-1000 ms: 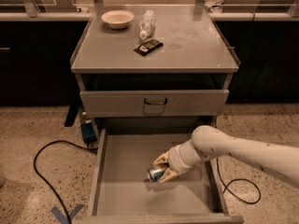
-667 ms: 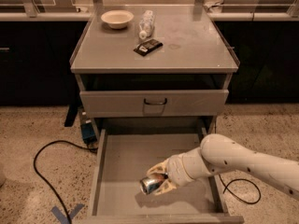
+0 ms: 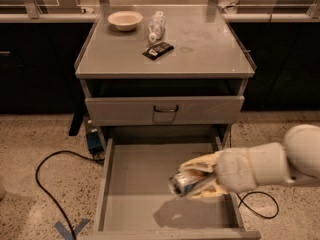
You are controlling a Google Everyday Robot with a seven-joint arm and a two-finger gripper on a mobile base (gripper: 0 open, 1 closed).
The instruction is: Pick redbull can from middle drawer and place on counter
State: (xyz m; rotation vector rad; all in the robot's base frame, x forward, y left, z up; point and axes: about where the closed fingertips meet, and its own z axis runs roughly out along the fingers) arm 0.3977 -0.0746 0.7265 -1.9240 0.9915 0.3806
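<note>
Gripper (image 3: 196,183) around redbull can (image 3: 182,182) above middle drawer (image 3: 134,176)

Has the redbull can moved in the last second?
Yes. The slim blue-and-silver redbull can, held in the gripper, shifted up and toward the right wall of the grey metal middle drawer.

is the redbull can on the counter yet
No, the redbull can is gripped in the tool over the open middle drawer, not on the counter.
</note>
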